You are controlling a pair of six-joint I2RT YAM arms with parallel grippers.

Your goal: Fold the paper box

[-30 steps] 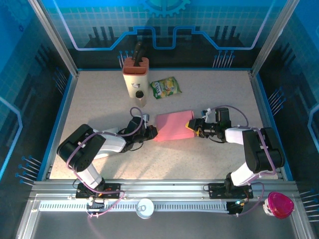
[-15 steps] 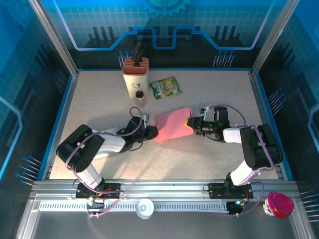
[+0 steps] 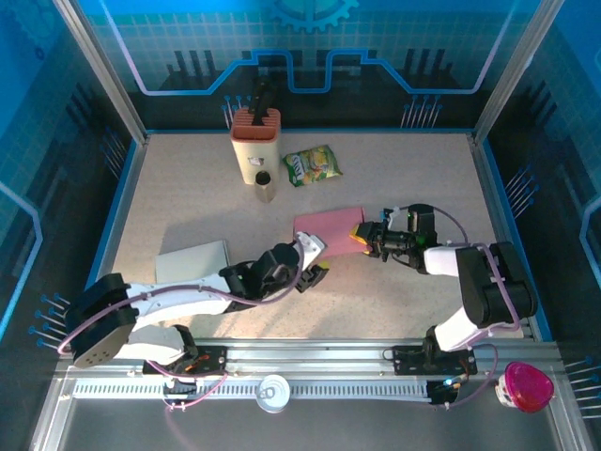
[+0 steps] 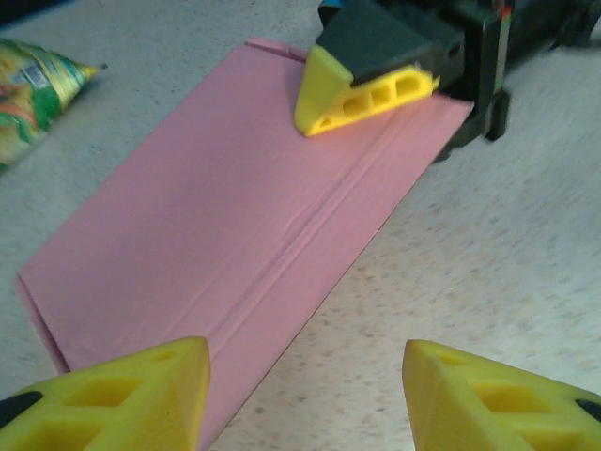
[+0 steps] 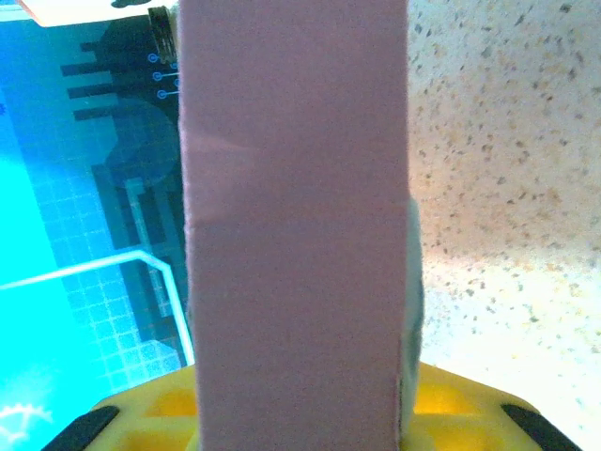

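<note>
About the pink paper box (image 3: 329, 230): held up by the right tool above the middle of the worktop (image 3: 188, 188), already folded into a thick box shape, between the two arms, well apart from the snack bag (image 3: 313, 165) and knife block (image 3: 254, 141) farther back

About the right tool (image 3: 362, 235): pinches the box's right end, one yellow finger (image 4: 366, 89) on top of the box and the other beneath, with paper running straight out between the pads in the right wrist view. Probably serves as an anchor, pinning that end against sliding or turning while the other side gets worked

About the left tool (image 4: 305, 399): spread wide, touching nothing, hovering just off the near-left end with one fingertip (image 4: 122, 390) by the pink corner and the other over bare worktop. Seems lined up to straddle the long near edge, likely to take a flap along the pressed crease

As for heading: long axis set roughly left to right across the worktop, tilted a little, right end slightly farther from the arm bases and pointing into the right tool, left end toward the left tool. Creases run along that same length, so further folding would likely go across the short way
</note>
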